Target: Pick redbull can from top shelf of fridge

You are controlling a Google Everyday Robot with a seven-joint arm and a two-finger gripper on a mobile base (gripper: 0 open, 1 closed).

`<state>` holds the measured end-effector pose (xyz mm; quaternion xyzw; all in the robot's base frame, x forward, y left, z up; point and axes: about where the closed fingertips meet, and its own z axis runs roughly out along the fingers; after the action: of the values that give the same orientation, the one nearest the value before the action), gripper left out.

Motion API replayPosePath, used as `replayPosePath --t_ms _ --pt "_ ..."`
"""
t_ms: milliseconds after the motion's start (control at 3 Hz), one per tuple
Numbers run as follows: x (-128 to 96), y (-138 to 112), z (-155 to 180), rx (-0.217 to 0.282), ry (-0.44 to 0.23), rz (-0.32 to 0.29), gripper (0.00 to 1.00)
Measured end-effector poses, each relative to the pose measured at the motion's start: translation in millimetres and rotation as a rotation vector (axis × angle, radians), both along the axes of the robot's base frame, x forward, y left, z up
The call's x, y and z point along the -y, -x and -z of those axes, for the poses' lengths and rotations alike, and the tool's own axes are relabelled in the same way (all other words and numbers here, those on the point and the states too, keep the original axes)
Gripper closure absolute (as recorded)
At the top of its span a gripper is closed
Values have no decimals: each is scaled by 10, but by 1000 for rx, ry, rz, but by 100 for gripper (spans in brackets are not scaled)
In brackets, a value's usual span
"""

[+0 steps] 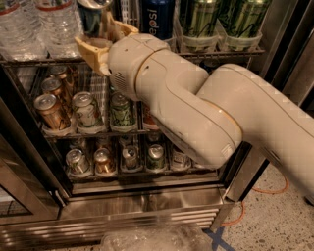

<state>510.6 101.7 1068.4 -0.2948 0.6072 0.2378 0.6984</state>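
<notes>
At the chrome wire top shelf (235, 50) of the stainless fridge (147, 202), the slim, glossy blue-silver redbull can (92, 19) is clamped by the hand (104, 34), between its tan, blocky fingers (93, 50).

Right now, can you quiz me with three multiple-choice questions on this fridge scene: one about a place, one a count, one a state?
1. Where is the pincer? A) bottom shelf B) at the redbull can on the top shelf C) on the floor
2. How many tall green cans show on the top shelf? A) two B) five C) none
3. The fridge is: A) lying sideways B) shut C) open
Answers: 1 B, it sits up left of the Pepsi can. 2 A, both stand at the right. 3 C, the arm reaches inside it.
</notes>
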Motion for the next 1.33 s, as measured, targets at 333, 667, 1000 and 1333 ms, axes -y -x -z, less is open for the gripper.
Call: replayPosePath --t_ms 333,667,1000,1333 --pt "55 159 157 -40 27 6 100" --pt "260 405 218 -93 26 -32 100" --pt "577 668 90 -105 18 -93 100" --pt "807 860 193 -130 126 -101 100"
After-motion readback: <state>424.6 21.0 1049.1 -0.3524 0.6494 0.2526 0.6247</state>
